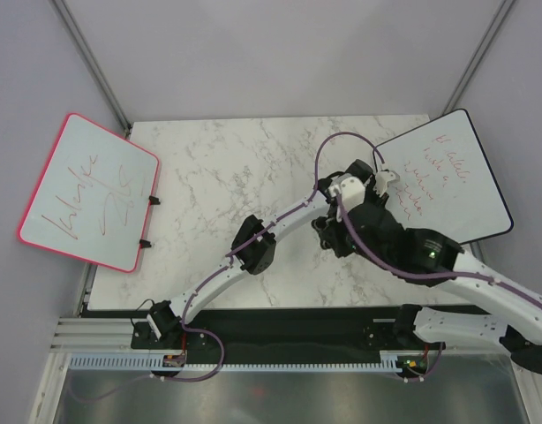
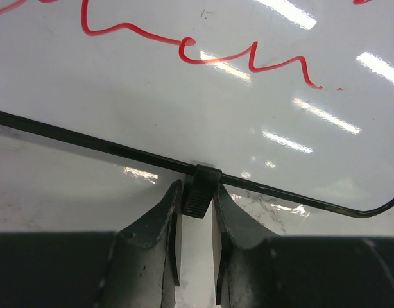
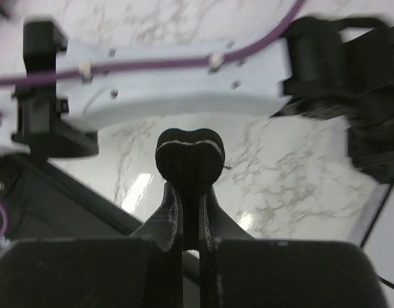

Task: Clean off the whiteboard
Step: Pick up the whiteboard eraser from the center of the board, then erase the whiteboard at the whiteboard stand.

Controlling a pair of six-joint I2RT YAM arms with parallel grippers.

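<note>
The whiteboard (image 1: 447, 181), black-framed with orange-red handwriting, lies at the table's right edge, partly overhanging it. In the left wrist view its face (image 2: 184, 96) fills the top. My left gripper (image 2: 197, 192) is shut on the black tab (image 2: 206, 174) on the board's frame; from above it (image 1: 387, 179) sits at the board's left edge. My right gripper (image 3: 192, 192) is shut on a small black eraser (image 3: 189, 154) with a rounded, heart-like outline, held above the marble. From above, the right gripper (image 1: 331, 237) is a dark bulk just below the left arm's wrist.
A pink-framed whiteboard (image 1: 90, 190) with red scribbles lies at the far left, overhanging the marble table (image 1: 227, 168). The left arm's white link (image 3: 178, 96) and its purple cable cross close in front of the right gripper.
</note>
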